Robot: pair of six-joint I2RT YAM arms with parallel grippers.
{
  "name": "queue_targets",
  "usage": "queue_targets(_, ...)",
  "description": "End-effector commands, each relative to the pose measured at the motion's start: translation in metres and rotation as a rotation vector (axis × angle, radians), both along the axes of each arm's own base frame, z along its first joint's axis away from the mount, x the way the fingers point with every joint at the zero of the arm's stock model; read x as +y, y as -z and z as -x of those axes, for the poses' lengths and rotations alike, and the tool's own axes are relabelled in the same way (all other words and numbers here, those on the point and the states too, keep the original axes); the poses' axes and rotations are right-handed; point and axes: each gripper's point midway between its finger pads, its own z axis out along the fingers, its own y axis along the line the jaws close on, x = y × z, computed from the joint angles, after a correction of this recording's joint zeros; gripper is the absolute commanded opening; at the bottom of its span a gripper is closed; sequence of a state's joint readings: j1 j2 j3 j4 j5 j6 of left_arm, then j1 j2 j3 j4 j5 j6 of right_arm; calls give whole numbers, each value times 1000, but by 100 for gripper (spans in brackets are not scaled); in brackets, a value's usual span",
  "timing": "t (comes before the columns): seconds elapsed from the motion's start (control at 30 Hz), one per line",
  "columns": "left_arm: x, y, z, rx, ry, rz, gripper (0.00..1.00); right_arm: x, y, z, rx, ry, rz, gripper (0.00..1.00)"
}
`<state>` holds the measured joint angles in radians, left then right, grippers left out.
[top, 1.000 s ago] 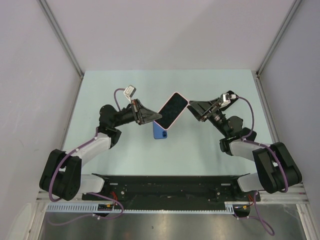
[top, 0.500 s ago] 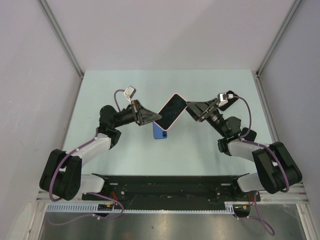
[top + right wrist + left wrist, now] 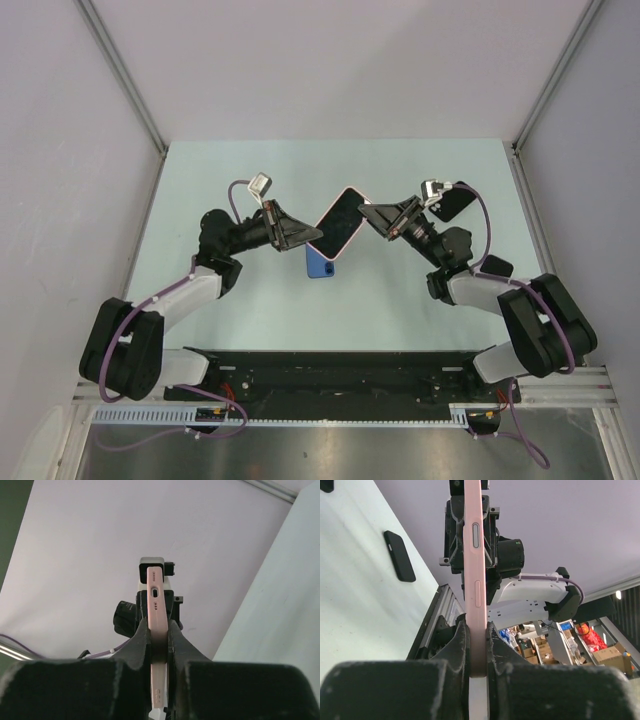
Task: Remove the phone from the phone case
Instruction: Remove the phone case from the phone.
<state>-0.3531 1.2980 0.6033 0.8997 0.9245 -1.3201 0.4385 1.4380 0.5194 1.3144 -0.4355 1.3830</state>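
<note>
The phone, black screen up in its pink phone case, hangs tilted above the table between both arms. My left gripper is shut on its lower left end; in the left wrist view the fingers press both faces of the pink edge. My right gripper is shut on the upper right corner, and its pads clamp the case just below the charging port. The phone sits fully inside the case.
A flat blue phone-shaped thing lies on the pale green table under the held phone. A black phone-shaped thing lies on the table beyond the right gripper. Grey walls enclose the table on three sides.
My right gripper has moved left onto the phone's upper right corner and shut on it. The left gripper and the phone have stayed put.
</note>
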Motion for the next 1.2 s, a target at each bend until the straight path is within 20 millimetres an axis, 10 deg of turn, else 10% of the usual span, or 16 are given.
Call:
queue_targets(0.0,0,-17,0,-106,-3,1,0,-5,-52,19,-235,-8,-107,0)
queue_targets(0.07,0,-18,1,-114,17,-2,2,-4,-54,20,-242,-12,-106,0)
queue_targets(0.17,-3,-20,4,-117,60,8,47,-2,-54,20,-253,-24,-97,0)
queue_targets(0.3,-4,-27,11,-140,108,47,67,2,-58,23,-276,-58,-89,0)
queue_targets(0.77,-21,-14,20,-108,202,47,45,16,-55,28,-282,-138,-81,0)
queue_targets(0.93,-26,-12,20,-99,217,48,0,19,-53,29,-272,-145,-69,0)
queue_targets(1.17,-22,-16,20,-101,185,75,0,8,-51,22,-235,-127,-55,18)
